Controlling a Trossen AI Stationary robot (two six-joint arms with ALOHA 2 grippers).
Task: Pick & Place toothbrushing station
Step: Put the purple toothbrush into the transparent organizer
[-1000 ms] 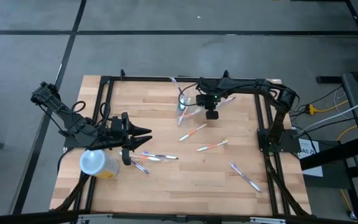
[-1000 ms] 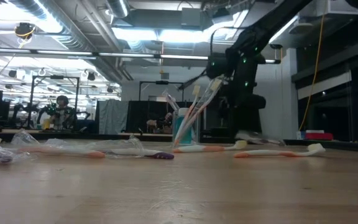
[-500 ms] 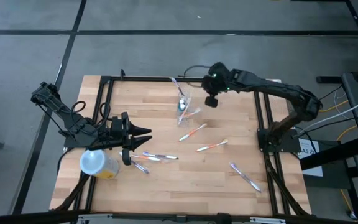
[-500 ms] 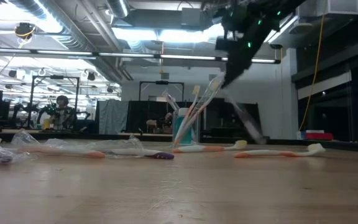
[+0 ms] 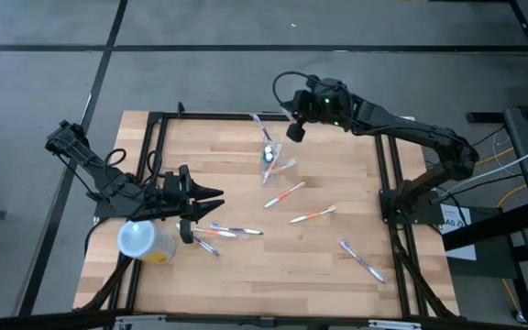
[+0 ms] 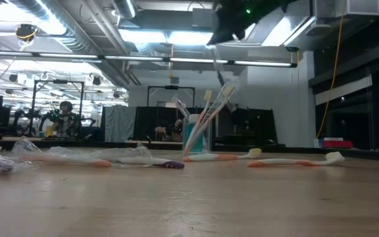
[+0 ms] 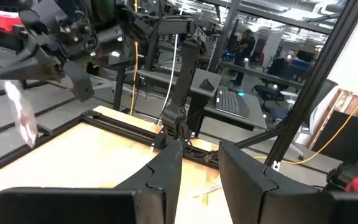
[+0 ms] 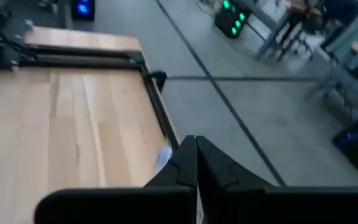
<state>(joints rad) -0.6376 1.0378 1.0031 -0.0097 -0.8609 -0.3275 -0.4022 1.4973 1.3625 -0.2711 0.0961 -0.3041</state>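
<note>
The right gripper (image 5: 294, 131) hangs raised over the far edge of the table (image 5: 246, 266), its fingers (image 8: 194, 163) pressed together with a wrapped toothbrush held between them. The clear cup (image 5: 269, 158) stands upright on the table just beside and below it, apart from the jaws, with toothbrushes leaning inside.

The left gripper (image 5: 211, 203) waits raised at the near-left, fingers (image 7: 166, 177) parted by a narrow gap and empty.

One cup is on the table, and about five loose toothbrushes (image 5: 312, 215) lie scattered, some in wrappers. One yellow tub (image 5: 145, 242) sits beside the left arm.
</note>
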